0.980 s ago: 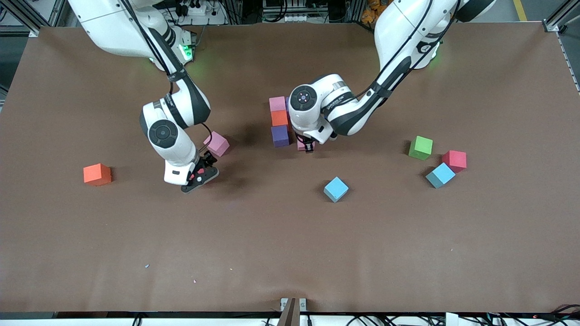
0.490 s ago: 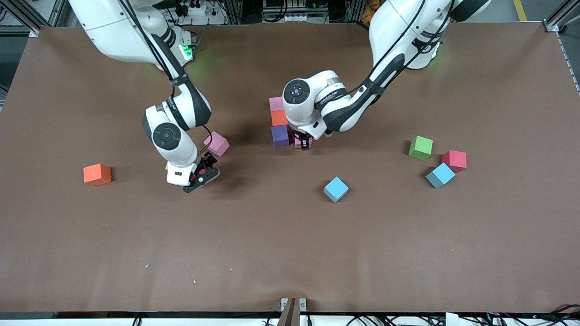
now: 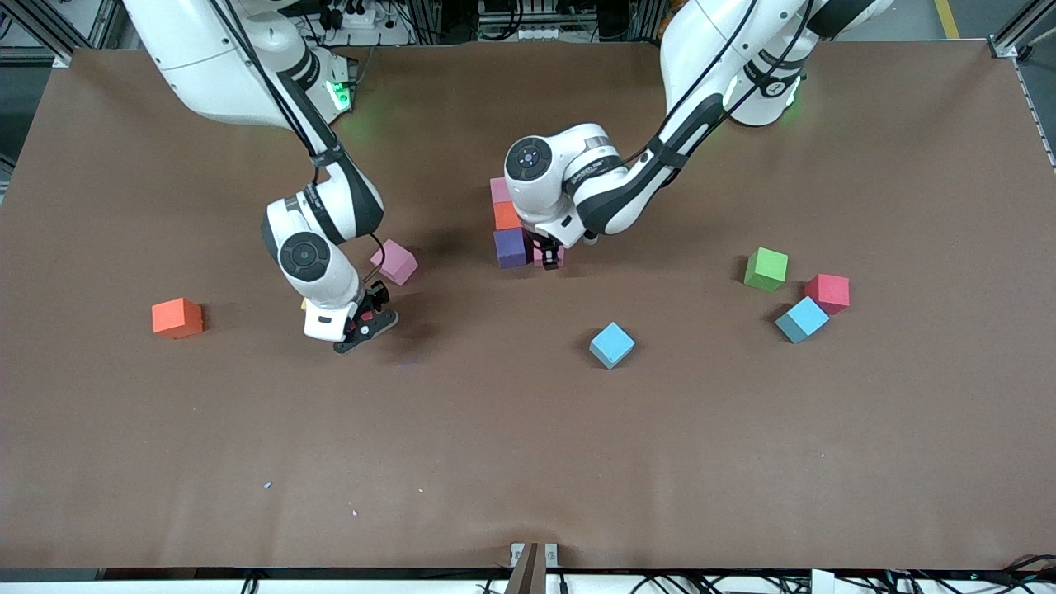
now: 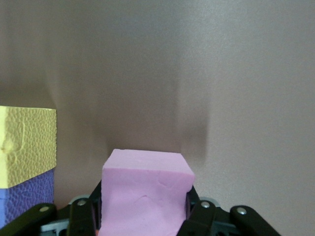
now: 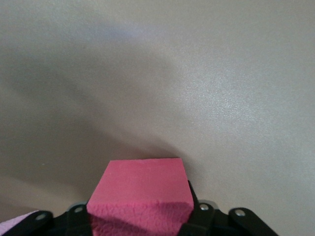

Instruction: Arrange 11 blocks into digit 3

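A column of blocks, pink (image 3: 499, 189), orange (image 3: 505, 216) and purple (image 3: 510, 246), stands mid-table. My left gripper (image 3: 549, 257) (image 4: 145, 219) is shut on a pink block (image 3: 545, 255) (image 4: 145, 189), low beside the purple one (image 4: 24, 201). A yellow block (image 4: 27, 145) adjoins that purple block in the left wrist view. My right gripper (image 3: 364, 320) (image 5: 140, 219) is down at the table toward the right arm's end. It is closing on a red block (image 5: 140, 189) that the hand mostly hides in the front view.
Loose blocks lie around: pink (image 3: 396, 262) beside the right hand, orange (image 3: 176, 318) toward the right arm's end, light blue (image 3: 611, 344) nearer the camera. Green (image 3: 766, 269), red (image 3: 827, 293) and another light blue (image 3: 801, 319) cluster toward the left arm's end.
My left gripper has carried its pink block in against the purple block. My right gripper has begun to close on the red block and shifted slightly.
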Controlling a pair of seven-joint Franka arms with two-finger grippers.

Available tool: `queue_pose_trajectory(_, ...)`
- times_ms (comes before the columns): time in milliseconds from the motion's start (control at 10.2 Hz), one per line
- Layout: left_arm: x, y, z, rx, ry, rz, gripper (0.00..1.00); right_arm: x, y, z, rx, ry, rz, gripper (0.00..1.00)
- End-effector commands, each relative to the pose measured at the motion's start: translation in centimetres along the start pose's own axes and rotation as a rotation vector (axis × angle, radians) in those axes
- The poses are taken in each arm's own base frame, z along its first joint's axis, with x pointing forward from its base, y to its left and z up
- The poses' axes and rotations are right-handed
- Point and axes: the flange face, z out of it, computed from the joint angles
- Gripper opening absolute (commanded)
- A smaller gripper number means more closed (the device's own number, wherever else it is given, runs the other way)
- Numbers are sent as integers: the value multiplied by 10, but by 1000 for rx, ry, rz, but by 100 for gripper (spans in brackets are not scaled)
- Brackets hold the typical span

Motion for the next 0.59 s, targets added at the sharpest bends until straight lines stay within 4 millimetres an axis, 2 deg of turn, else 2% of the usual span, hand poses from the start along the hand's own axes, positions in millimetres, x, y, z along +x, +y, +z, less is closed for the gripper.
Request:
queue_pose_trajectory(0, -8, -7, 3, -56, 17, -216, 0, 5, -6, -16, -3, -5, 20, 17)
queue_pose_trajectory(196, -13, -13, 1, -57, 15, -211, 0, 20, -20, -33, -1, -13, 35, 18)
queue_pose_trajectory(490, -17, -11, -5, -55, 0, -222, 0, 30, -41, -41, 6, 2, 98, 18)
